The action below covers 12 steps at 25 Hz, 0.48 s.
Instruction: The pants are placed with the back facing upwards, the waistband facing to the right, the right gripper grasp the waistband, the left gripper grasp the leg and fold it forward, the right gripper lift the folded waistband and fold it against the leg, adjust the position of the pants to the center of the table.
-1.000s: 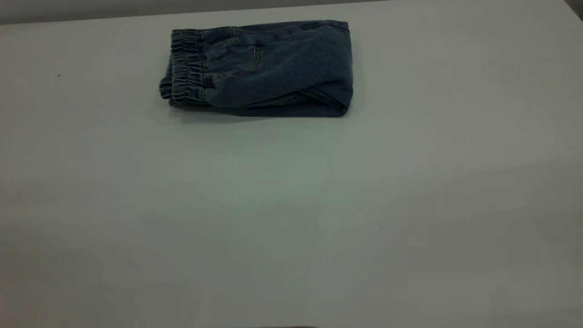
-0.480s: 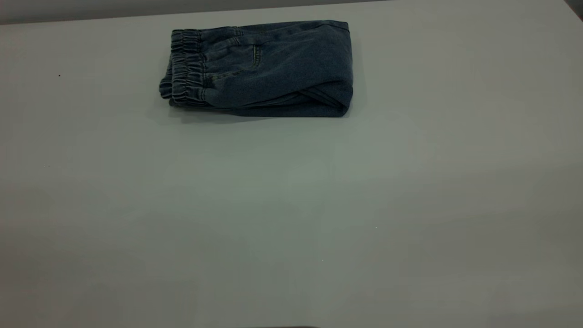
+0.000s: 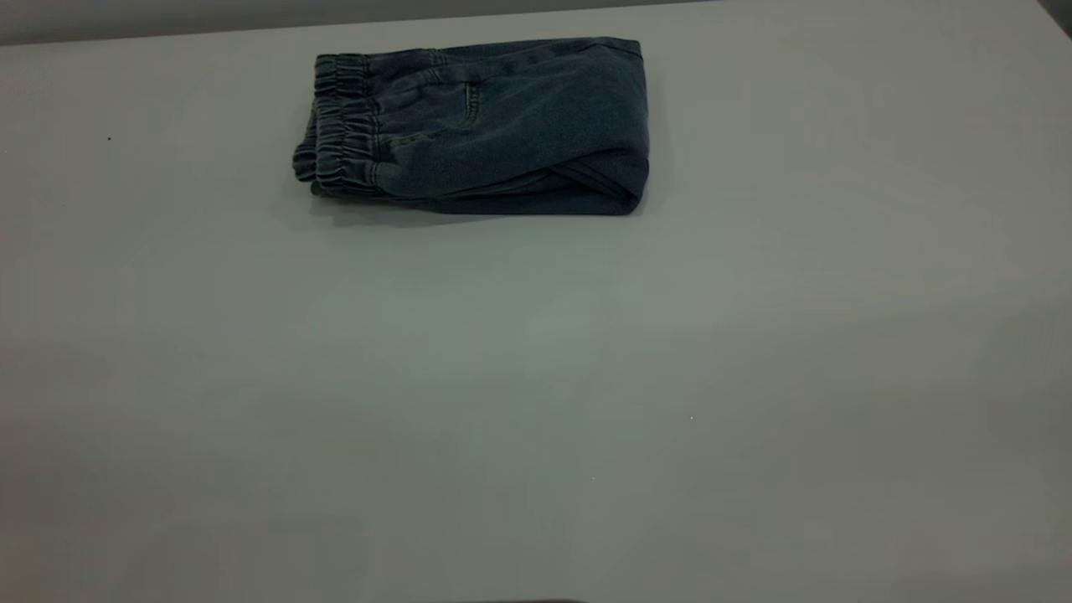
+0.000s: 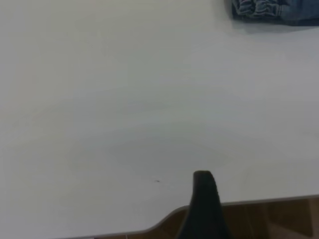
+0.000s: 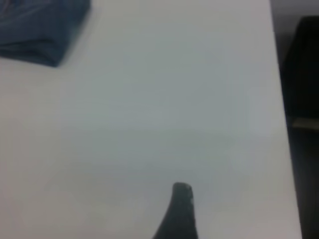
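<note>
The pants [image 3: 477, 126] lie folded into a compact blue denim bundle on the table [image 3: 536, 377], set toward its far edge in the exterior view and a little left of the middle, with the gathered waistband [image 3: 335, 126] at the bundle's left end and the folded edge at its right. A back pocket seam shows on the top layer; the printed leg is not visible. Neither of my arms appears in the exterior view. From my left wrist, only one dark fingertip of my left gripper [image 4: 204, 199] shows, hanging over the near edge of the table [image 4: 124, 99], well apart from the waistband corner of the pants [image 4: 274, 11] seen far off. From my right wrist, one dark fingertip of my right gripper [image 5: 180, 209] hangs above bare tabletop [image 5: 174, 99], with the folded end of the pants [image 5: 42, 30] well away. Each gripper holds nothing that I can see, and with a single finger showing in each view, I cannot tell how wide either pair of jaws stands.
</note>
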Tool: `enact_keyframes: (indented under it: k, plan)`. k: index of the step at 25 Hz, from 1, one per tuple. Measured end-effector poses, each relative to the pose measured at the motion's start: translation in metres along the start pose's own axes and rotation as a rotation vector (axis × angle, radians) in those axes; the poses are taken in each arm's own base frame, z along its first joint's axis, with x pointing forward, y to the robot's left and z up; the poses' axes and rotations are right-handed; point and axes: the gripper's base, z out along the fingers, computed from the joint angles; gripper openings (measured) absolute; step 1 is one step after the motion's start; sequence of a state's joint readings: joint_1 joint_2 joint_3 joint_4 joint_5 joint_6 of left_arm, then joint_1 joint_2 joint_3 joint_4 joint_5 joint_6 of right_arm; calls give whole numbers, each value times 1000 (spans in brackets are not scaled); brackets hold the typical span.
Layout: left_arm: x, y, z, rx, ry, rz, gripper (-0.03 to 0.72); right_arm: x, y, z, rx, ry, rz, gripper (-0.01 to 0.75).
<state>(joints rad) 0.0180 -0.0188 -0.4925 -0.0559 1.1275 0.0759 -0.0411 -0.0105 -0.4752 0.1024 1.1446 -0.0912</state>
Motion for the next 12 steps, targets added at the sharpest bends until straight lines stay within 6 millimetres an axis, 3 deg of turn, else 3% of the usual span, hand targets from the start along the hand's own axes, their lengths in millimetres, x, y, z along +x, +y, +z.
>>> enact_keyframes:
  k: [12]
  plan:
    - [0,0,0,0,0,0,505,0,-2,0,23,-3,38,570]
